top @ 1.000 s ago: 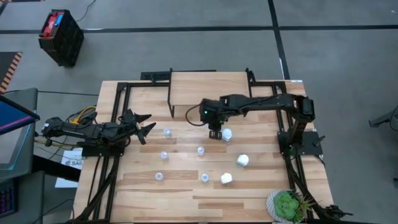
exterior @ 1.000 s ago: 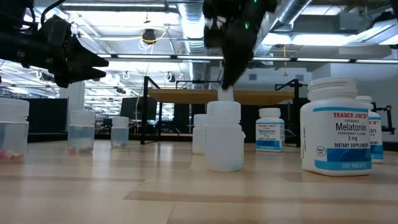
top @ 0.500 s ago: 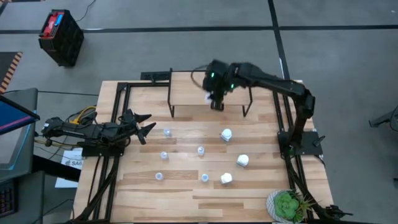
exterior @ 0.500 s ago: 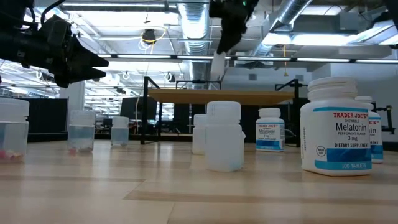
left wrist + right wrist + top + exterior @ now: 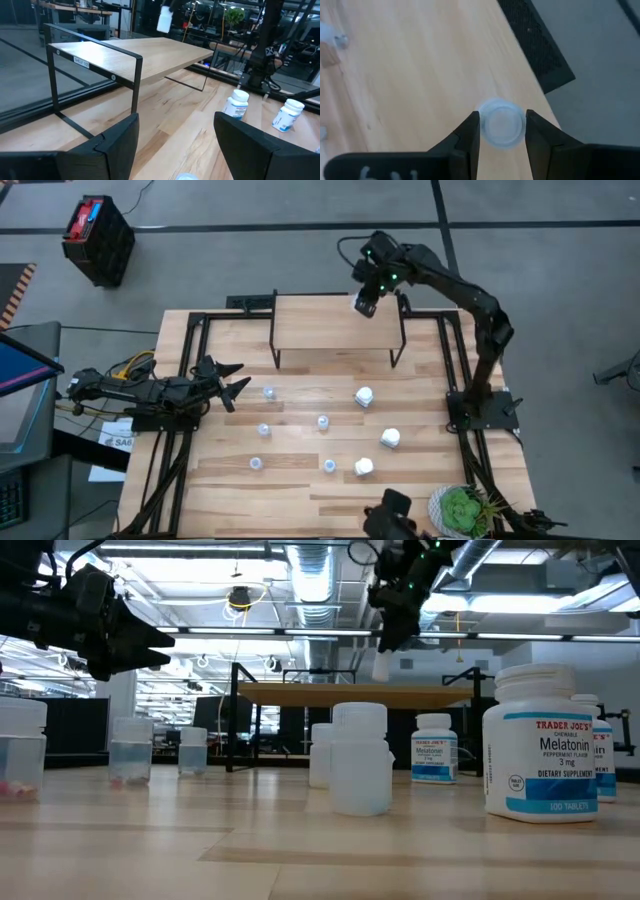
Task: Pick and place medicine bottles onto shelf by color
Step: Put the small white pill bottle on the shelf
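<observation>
Now a pale-blue bottle is carried above the shelf's far right corner, with the sorting barely begun.

Nearest the low camera stand a translucent bottle [image 5: 360,758] and a white Melatonin bottle [image 5: 540,743] on the wooden table [image 5: 300,480], among the bottles waiting to be sorted; the shelf [image 5: 335,323] beyond them looks bare. The right gripper [image 5: 502,131] pinches the pale-blue bottle [image 5: 501,123] by its sides, cap toward its camera, probably so it can be set down upright on the board. At the table's left edge the left gripper [image 5: 228,380] waits with fingers spread, holding nothing. Only the right wrist view shows the fingers pressed against the bottle; the high view shows that it hangs over the shelf's far right corner, and the low view shows the clear gap between bottle and board.
</observation>
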Tool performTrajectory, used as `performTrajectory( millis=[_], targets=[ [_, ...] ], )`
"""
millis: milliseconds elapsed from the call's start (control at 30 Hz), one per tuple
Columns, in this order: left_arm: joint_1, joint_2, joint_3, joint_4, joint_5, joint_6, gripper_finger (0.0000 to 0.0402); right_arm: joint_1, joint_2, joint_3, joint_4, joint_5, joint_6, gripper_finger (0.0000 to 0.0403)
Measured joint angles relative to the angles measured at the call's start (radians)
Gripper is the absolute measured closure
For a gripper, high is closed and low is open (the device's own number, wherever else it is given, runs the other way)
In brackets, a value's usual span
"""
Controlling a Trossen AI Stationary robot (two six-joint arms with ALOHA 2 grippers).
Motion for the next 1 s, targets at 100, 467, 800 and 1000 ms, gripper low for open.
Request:
performTrajectory(
  millis=[100, 467, 800, 1000],
  targets=[
    [0.0, 0.0, 0.0, 0.0, 0.0, 0.0, 0.0156, -0.012, 0.03, 0.0, 0.006, -0.003, 0.02, 0.0276],
    [0.0, 0.0, 0.0, 0.0, 0.0, 0.0, 0.0156, -0.006, 0.052, 0.0, 0.045, -0.005, 0.015, 0.027],
    [0.0, 0.0, 0.0, 0.0, 0.0, 0.0, 0.0156, 0.005, 0.052, 0.0, 0.045, -0.002, 0.014, 0.0196],
    [0.0, 0.0, 0.0, 0.0, 0.0, 0.0, 0.0156, 0.006, 0.052, 0.0, 0.047, -0.001, 0.014, 0.0163]
  ],
)
